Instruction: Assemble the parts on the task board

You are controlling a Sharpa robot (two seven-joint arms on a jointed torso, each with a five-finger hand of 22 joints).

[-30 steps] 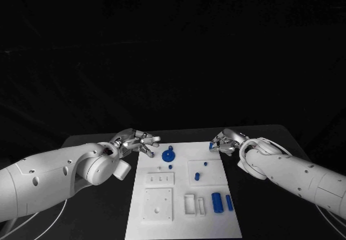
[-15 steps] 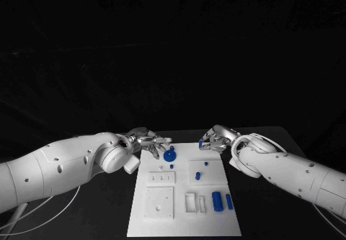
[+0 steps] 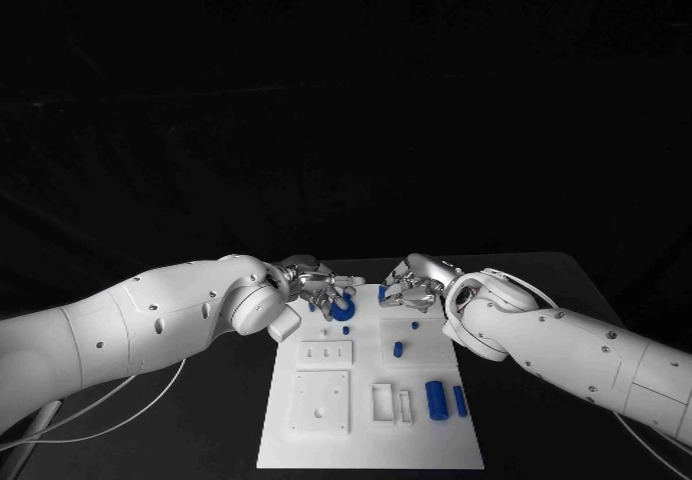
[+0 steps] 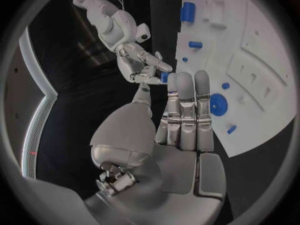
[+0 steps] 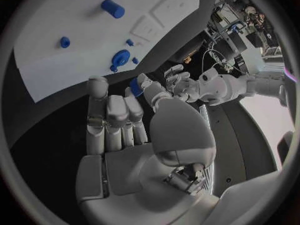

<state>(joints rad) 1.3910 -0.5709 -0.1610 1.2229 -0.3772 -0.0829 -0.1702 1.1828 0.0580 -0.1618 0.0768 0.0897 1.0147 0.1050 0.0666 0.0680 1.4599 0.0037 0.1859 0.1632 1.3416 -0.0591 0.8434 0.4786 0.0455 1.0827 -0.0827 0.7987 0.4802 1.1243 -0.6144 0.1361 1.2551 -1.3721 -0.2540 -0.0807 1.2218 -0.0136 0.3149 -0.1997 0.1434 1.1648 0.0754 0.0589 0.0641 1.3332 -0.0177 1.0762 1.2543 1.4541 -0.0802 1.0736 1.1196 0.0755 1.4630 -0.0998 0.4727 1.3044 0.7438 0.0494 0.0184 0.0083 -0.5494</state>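
Note:
The white task board (image 3: 368, 400) lies lengthwise in the middle of the table. A round blue disc part (image 3: 342, 310) sits near its far end. My left hand (image 3: 320, 290) hovers at the board's far left corner, right beside the disc, fingers stretched out and holding nothing; the left wrist view shows the left hand (image 4: 184, 115) next to the disc (image 4: 219, 105). My right hand (image 3: 408, 285) is at the far end too, pinching a small blue part (image 3: 384, 293) between thumb and finger. The pinched part (image 5: 134, 87) shows in the right wrist view. The two hands nearly meet.
A blue peg (image 3: 398, 350) and a smaller blue stud (image 3: 414, 325) stand in the board's raised right block. Two blue cylinders (image 3: 434, 400) lie side by side lower right, next to a white slotted holder (image 3: 389, 405). White plates with holes fill the board's left side (image 3: 320, 400).
Both hands have moved inward over the board's far end. The right hand carried its small blue part leftward; the left hand came right, up to the disc.

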